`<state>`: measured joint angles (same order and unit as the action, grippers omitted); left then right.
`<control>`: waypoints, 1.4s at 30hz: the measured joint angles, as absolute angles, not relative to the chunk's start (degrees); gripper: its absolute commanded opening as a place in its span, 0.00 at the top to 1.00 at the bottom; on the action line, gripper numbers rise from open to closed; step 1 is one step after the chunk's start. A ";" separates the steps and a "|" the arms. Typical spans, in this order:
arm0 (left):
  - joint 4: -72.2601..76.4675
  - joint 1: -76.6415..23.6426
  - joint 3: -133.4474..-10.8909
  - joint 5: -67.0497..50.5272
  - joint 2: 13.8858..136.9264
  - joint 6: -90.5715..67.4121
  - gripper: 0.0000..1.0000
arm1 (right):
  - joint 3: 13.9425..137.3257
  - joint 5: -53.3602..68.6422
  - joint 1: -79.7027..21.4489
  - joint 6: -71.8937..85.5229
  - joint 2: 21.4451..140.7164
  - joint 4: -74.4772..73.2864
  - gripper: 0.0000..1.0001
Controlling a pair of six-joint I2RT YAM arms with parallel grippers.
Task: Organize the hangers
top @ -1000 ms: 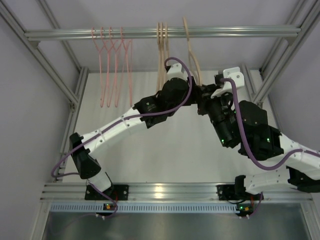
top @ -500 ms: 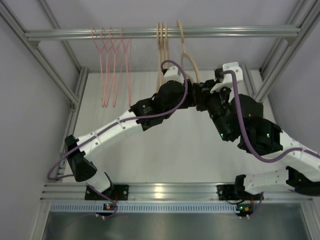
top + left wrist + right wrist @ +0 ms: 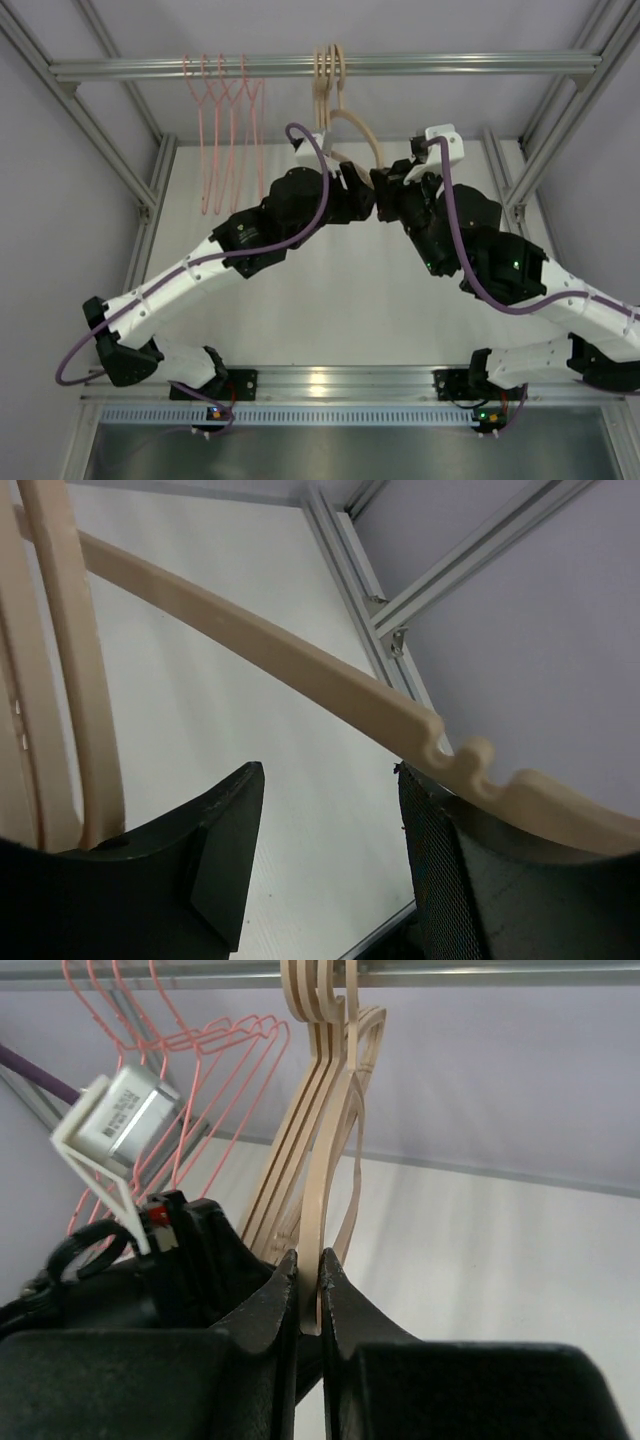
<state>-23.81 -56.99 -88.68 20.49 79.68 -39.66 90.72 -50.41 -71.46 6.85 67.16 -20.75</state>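
Note:
Several thin pink hangers (image 3: 225, 120) hang at the left of the top rail (image 3: 480, 63). Beige hangers (image 3: 323, 80) hang bunched near the rail's middle. My right gripper (image 3: 310, 1272) is shut on the lower edge of one more beige hanger (image 3: 335, 1150), whose hook sits on the rail right beside the bunch. In the top view the right gripper (image 3: 386, 195) faces the left gripper (image 3: 362, 200) nose to nose. My left gripper (image 3: 330, 780) is open; the held hanger's notched arm (image 3: 270, 650) crosses just above its fingertips, and other beige hangers (image 3: 60, 660) stand to its left.
Aluminium frame posts (image 3: 560, 130) stand at both sides of the white table (image 3: 330, 310). The left arm's wrist camera (image 3: 120, 1120) sits close to the pink hangers (image 3: 200, 1050) in the right wrist view. A purple cable (image 3: 300, 160) loops over the left arm.
Both arms have moved left together. The beige hanger in the right gripper slid along the rail from apart on the right to right beside the beige bunch.

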 measured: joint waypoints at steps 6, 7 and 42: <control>-25.34 -57.17 -87.02 19.90 74.65 -38.63 0.39 | 89.52 -49.23 -71.42 8.93 67.88 -20.23 1.00; -25.61 -57.17 -86.80 19.90 74.22 -38.57 0.39 | 89.10 -49.19 -71.42 9.28 67.90 -20.16 1.00; -35.66 -57.17 -84.51 29.61 58.54 -35.24 0.35 | 70.15 -49.60 -71.46 15.90 56.47 -21.15 0.01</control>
<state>-35.66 -57.17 -84.51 29.61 58.54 -35.24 70.15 -49.60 -71.46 15.90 56.47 -21.15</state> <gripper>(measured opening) 0.644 0.959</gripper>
